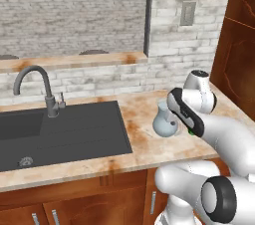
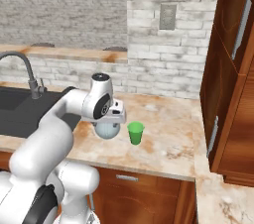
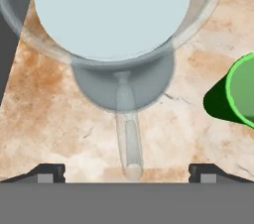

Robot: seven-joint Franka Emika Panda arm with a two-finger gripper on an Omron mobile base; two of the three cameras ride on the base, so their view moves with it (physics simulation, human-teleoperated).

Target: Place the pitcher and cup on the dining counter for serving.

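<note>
Gripper [image 3: 126, 172]: jaws spread wide, holding nothing; directly above pitcher [image 3: 114, 29]
Cup [image 2: 135, 133]: upright just beside pitcher on sink counter [image 2: 168, 134]

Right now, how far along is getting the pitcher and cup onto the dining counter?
Nothing delivered yet. The pitcher and the cup both stand on the sink-side counter. In hand: the open gripper hovers over the pitcher's handle, not gripping. Left: carrying both across.

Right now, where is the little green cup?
The cup stands on the counter by the sink, just right of the pitcher in the right base view, not touching it.
</note>
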